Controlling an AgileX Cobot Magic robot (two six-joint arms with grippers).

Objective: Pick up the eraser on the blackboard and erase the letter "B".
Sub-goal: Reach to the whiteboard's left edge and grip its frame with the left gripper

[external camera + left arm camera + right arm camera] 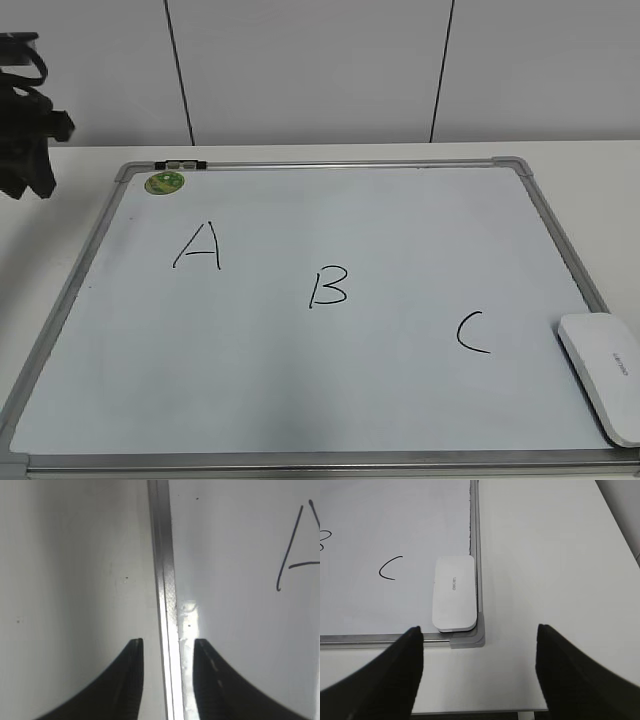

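Note:
The blackboard (400, 230) is a white board with a grey frame, lying flat on the table. The letter "B" (328, 287) is at its middle, between "A" (198, 246) and "C" (472, 333). The white eraser (600, 370) lies on the board's near right corner. In the right wrist view the eraser (454, 592) is ahead of my right gripper (478, 629), which is open wide and empty above the bare table beside the board's corner. My left gripper (167, 642) is open and empty, hovering over the board's left frame rail (162, 555).
A round green magnet (164, 182) sits at the board's far left corner, beside a grey clip (180, 163). The left arm (25, 130) hangs at the far left. The white table's front edge (485, 711) is close under the right gripper.

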